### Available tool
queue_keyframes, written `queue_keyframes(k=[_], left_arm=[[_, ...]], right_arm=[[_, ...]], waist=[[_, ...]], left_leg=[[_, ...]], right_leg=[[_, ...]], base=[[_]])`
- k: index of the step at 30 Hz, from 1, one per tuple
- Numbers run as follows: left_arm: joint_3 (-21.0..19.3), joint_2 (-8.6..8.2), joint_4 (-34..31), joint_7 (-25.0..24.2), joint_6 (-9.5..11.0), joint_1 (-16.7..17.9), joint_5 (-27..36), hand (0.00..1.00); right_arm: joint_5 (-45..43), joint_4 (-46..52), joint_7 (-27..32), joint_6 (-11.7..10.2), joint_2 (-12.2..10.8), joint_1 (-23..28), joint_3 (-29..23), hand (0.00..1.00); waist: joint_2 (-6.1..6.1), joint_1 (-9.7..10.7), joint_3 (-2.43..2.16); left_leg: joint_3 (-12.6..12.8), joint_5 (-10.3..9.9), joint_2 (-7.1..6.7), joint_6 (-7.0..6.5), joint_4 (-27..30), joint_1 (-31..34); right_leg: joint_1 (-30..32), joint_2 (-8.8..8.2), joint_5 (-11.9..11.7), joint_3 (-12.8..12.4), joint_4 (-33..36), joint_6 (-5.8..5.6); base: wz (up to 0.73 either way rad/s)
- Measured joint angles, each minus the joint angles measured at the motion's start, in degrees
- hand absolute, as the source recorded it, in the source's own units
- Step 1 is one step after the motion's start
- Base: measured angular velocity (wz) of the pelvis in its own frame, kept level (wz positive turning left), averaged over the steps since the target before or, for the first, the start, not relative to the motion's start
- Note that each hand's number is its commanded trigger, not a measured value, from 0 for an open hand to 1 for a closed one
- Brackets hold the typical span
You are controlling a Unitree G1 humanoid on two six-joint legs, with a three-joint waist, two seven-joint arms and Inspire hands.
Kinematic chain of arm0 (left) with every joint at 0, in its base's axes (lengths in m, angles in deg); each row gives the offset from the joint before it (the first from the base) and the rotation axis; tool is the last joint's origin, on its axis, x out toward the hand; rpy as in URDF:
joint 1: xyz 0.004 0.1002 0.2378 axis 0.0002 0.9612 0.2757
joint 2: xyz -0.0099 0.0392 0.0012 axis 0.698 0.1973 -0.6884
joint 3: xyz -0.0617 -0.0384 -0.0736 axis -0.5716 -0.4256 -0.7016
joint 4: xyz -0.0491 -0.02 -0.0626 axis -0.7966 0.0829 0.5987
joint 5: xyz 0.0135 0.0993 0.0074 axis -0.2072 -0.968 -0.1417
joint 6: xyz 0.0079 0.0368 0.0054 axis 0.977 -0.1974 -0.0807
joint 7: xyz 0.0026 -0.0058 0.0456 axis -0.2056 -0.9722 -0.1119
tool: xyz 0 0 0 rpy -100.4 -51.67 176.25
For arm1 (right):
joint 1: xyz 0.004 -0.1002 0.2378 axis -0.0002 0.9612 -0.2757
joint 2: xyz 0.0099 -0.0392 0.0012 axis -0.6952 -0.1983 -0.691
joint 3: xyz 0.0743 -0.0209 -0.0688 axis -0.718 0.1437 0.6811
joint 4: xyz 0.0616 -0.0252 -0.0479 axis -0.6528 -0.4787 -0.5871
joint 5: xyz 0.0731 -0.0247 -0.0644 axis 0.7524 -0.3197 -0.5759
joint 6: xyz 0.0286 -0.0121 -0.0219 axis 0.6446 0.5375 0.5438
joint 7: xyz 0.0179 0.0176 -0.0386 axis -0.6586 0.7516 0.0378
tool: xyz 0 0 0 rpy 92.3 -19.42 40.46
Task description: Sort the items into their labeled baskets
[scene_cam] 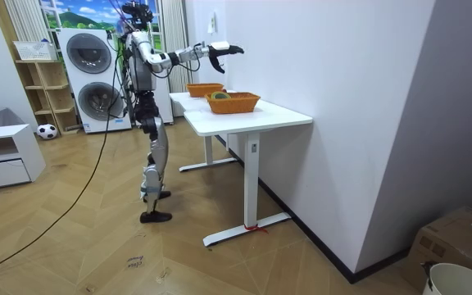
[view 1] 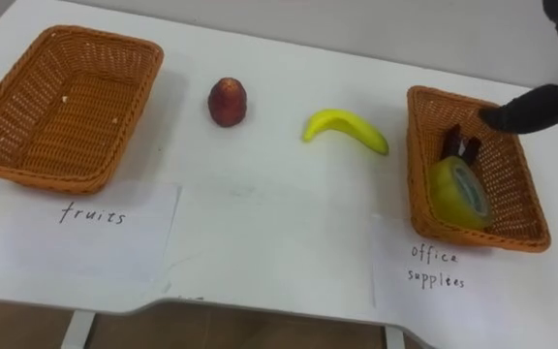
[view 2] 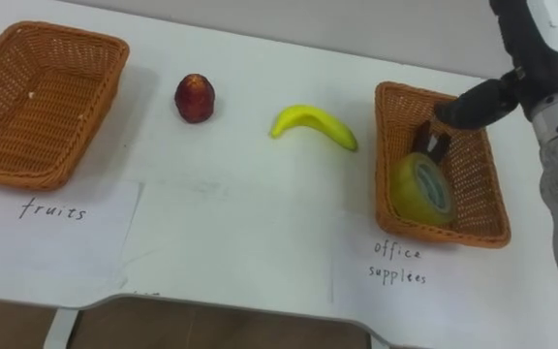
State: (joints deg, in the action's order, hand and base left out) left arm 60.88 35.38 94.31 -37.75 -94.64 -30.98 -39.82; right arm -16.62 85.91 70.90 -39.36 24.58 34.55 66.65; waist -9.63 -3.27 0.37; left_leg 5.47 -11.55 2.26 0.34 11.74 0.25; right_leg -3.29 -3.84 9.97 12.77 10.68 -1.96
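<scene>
Two wicker baskets stand on a white table. The left one [view 1: 66,116], above a paper marked fruits, holds nothing. The right one [view 1: 417,165], above a paper marked office supplies, holds a yellow-green tape roll [view 1: 458,192] and a small dark red item [view 1: 460,145]. A red fruit [view 1: 228,102] and a yellow banana [view 1: 347,128] lie on the table between the baskets. My right hand [view 1: 531,107] hovers over the far part of the right basket, fingers relaxed and holding nothing. In the room view that arm [scene_cam: 220,51] is stretched out over the table.
The paper labels [view 1: 93,213] lie near the table's front edge [view 1: 279,308]. A white wall runs just behind the table. In the room view, washing machines [scene_cam: 88,57] and a shelf stand behind the robot, on a wooden floor.
</scene>
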Motion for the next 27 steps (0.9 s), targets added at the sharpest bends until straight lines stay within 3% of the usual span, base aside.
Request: queue_keyframes(k=[2,14,23,27], left_arm=[[0.1,0.04,0.6,-0.2,0.6,-0.5,0.3,0.0],[0.1,-0.05,2.0,-1.5,0.4,-0.5,-1.7,0.0],[0.0,-0.04,2.0,-1.6,-1.3,0.0,-5.0,0.0],[0.1,0.16,0.4,-1.4,-2.4,0.4,-5.1,0.0]], right_arm=[[0.0,0.3,-0.1,-0.5,0.0,0.0,0.2,0.0],[0.3,1.2,-4.0,-0.3,0.0,0.0,0.3,0.0],[1.5,-3.4,-5.1,1.3,0.0,-0.8,0.4,0.0],[1.3,-4.6,-4.5,1.9,-0.1,-2.1,3.8,0.0]], waist=[[-0.25,-0.3,0.29],[0.23,-3.2,0.76],[0.33,-4.8,0.6],[0.21,-5.0,0.36]], left_leg=[[0.0,0.0,-0.03,0.0,-0.1,-0.9],[-0.7,0.0,-0.06,0.01,-0.1,-0.5],[-1.2,0.0,-0.04,0.03,0.1,0.2],[-2.4,0.0,-0.14,0.05,0.8,0.6]], right_leg=[[-0.8,-0.02,0.0,0.0,-0.1,0.0],[-1.0,0.0,0.0,1.2,-0.1,-0.01],[-1.0,-0.19,0.0,4.5,-0.1,0.0],[-1.2,-0.17,0.0,5.2,-0.1,0.0]], base=[[0.0],[0.03],[0.02],[0.13]])
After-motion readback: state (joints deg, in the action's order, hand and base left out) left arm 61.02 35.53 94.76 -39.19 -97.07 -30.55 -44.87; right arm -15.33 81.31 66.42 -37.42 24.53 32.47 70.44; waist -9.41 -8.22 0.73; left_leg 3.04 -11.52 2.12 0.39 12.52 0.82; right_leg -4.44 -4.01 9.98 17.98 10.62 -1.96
